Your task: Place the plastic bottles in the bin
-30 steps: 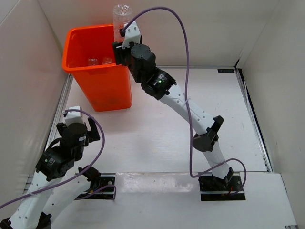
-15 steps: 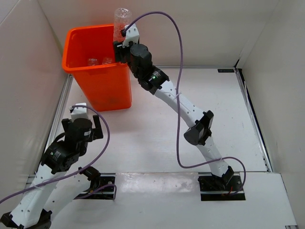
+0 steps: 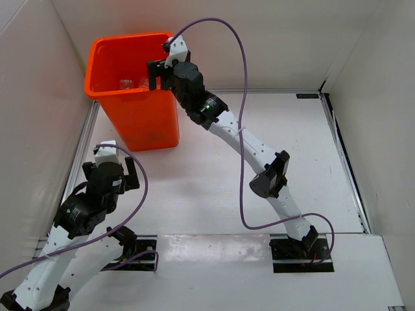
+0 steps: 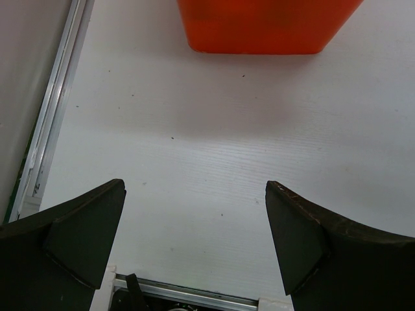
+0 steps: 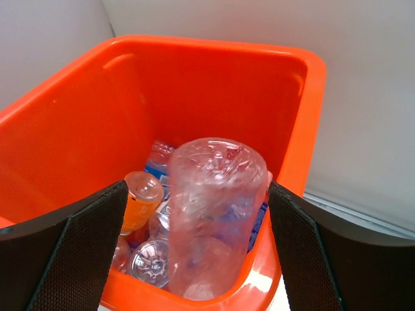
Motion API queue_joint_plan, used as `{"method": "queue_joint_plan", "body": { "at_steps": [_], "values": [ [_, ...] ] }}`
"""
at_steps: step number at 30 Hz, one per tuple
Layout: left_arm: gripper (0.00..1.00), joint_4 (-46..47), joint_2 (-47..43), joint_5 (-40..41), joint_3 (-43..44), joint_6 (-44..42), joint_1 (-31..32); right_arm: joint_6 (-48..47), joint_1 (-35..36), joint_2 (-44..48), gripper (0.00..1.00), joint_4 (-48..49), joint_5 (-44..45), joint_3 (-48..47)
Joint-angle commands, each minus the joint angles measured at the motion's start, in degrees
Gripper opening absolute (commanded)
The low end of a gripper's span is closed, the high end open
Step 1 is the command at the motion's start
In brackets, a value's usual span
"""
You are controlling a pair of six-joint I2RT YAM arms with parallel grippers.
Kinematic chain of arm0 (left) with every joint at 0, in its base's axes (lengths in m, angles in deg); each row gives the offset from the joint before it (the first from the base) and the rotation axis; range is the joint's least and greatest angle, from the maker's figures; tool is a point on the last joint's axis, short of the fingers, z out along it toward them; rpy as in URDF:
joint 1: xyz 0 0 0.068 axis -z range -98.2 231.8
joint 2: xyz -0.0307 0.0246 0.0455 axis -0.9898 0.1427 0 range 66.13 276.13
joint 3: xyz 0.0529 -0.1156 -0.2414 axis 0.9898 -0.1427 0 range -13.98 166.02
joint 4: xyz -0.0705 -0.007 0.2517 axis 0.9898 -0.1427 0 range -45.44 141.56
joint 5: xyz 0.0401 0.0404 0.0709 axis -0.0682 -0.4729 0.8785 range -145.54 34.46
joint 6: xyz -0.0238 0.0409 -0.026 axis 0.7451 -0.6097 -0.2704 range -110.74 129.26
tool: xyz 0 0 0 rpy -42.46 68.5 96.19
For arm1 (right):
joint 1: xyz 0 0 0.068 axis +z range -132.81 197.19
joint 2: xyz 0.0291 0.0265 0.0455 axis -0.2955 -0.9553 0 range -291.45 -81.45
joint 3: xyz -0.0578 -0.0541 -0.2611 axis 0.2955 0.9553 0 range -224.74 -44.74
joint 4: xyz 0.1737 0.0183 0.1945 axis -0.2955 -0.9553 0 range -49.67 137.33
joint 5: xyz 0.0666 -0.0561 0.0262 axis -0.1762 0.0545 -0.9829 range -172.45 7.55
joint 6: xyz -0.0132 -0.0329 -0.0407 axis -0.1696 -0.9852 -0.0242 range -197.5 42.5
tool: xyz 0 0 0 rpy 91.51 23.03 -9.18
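The orange bin [image 3: 133,116] stands at the table's far left corner. My right gripper [image 3: 159,72] hangs over its near right rim, open. In the right wrist view a bare clear plastic bottle [image 5: 214,214] sits upside down between the spread fingers [image 5: 84,246], apart from both, its lower end inside the bin [image 5: 305,129]. Below it lie an orange-liquid bottle [image 5: 139,201], a blue-labelled one [image 5: 157,162] and a bare one [image 5: 148,262]. My left gripper [image 3: 110,170] is open and empty over the near left table, the bin's base [image 4: 266,26] ahead of it.
White walls enclose the table on the left, back and right. A metal rail [image 4: 55,110] runs along the left edge. Purple cables [image 3: 243,129] loop off both arms. Bare white tabletop [image 3: 214,175] lies between the arms.
My right gripper has opened and let go of the clear bottle, which has dropped from above the fingers down into the bin. The left arm has barely moved.
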Motion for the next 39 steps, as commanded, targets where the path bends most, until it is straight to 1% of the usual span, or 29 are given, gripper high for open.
{"method": "queue_joint_plan", "body": {
  "at_steps": [1, 6, 9, 12, 17, 18, 20, 22, 23, 24, 25, 26, 27, 28, 29, 30, 31, 32, 33, 34, 35, 36, 37, 38, 39],
  "values": [
    [1.00, 0.15, -0.10, -0.19, -0.05, -0.01, 0.16, 2.38, -0.44, 0.36, 0.90, 0.07, 0.14, -1.85],
    [1.00, 0.06, -0.36, 0.07, -0.13, -0.10, 0.16, 3.00, -0.35, 2.46, 0.90, 0.15, 0.66, -1.06],
    [1.00, -0.03, -0.27, 0.25, -0.13, 0.08, 0.25, 1.51, 0.09, 3.52, 0.90, 0.42, 2.24, -1.15],
    [1.00, -0.64, -0.45, 0.34, -0.13, 0.52, 0.25, -1.48, 1.06, 7.55, 0.90, -0.11, 7.24, -0.44],
    [1.00, -0.65, -0.89, 1.21, -0.22, 1.13, 0.16, -2.01, 0.27, 14.76, 0.90, -5.37, 12.08, 5.96],
    [1.00, -0.73, -0.89, 1.13, -0.22, 1.22, 0.25, -3.40, 0.27, 18.78, 0.90, -7.65, 14.70, 8.59],
    [1.00, -0.82, -0.97, 1.39, -0.22, 1.31, 0.16, -4.03, -0.34, 23.19, 0.90, -9.42, 17.61, 13.43],
    [1.00, -0.91, -0.97, 1.30, -0.22, 1.40, 0.16, -3.25, -0.87, 28.81, 0.90, -16.24, 19.91, 17.56],
    [1.00, -0.82, -0.97, 1.30, -0.22, 1.40, 0.16, -2.54, -2.09, 30.32, 0.90, -20.81, 20.44, 21.40],
    [1.00, -0.99, -0.89, 1.30, -0.22, 1.31, 0.16, -0.97, -2.54, 33.29, 0.90, -23.55, 19.31, 23.01],
    [1.00, -0.82, -1.24, 1.30, -0.22, 1.40, 0.25, 1.05, -3.15, 36.89, 0.90, -28.10, 18.26, 26.85],
    [1.00, -0.39, -1.50, 0.87, -0.39, 1.31, 0.16, 2.37, -4.12, 38.84, 0.90, -31.02, 18.33, 32.81],
    [1.00, -0.12, -1.68, 0.69, -0.57, 1.05, 0.16, 3.78, -5.35, 46.25, 0.90, -31.74, 18.59, 36.44],
    [1.00, 0.32, -2.90, -0.01, -0.83, 0.61, 0.16, 9.01, -7.10, 48.76, 0.90, -33.06, 17.73, 40.13],
    [1.00, 1.80, -3.26, -0.54, -1.79, 0.52, 0.16, 10.80, -7.90, 51.49, 0.90, -33.16, 16.33, 51.74],
    [1.00, 2.25, -4.13, -0.98, -2.06, -0.44, 0.16, 16.22, -12.17, 59.26, 0.90, -32.90, 9.70, 55.86],
    [1.00, 2.69, -5.18, -1.42, -2.85, -1.58, 0.25, 17.14, -13.87, 61.95, 0.90, -32.11, 6.41, 63.38],
    [1.00, 5.57, -5.89, -3.68, -3.73, -2.55, 0.25, 17.32, -15.54, 64.24, 0.90, -30.36, 2.81, 70.94],
    [1.00, 6.64, -6.68, -4.84, -4.35, -3.78, 0.16, 17.15, -18.69, 69.22, 0.90, -29.13, -2.71, 74.67],
    [1.00, 8.39, -8.43, -5.28, -5.48, -3.88, 0.25, 16.89, -19.41, 73.79, 0.90, -25.72, -6.07, 81.67],
    [1.00, 10.06, -8.88, -5.55, -6.10, -4.49, 0.07, 16.97, -20.29, 77.93, 0.90, -24.56, -8.28, 84.43],
    [1.00, 11.64, -9.58, -6.33, -7.94, -5.36, 0.16, 17.15, -21.69, 79.62, 0.90, -24.11, -9.26, 90.64],
    [1.00, 12.36, -11.07, -6.43, -8.56, -5.89, 0.16, 17.32, -22.84, 84.34, 0.90, -24.19, -11.53, 92.35],
    [1.00, 13.23, -11.60, -7.21, -9.18, -7.73, 0.25, 17.67, -23.72, 85.95, 0.90, -24.02, -13.46, 93.94],
    [1.00, 16.37, -12.22, -9.22, -11.80, -8.87, 0.16, 17.42, -24.16, 87.27, 0.90, -24.10, -14.44, 97.61]
  ]
}}
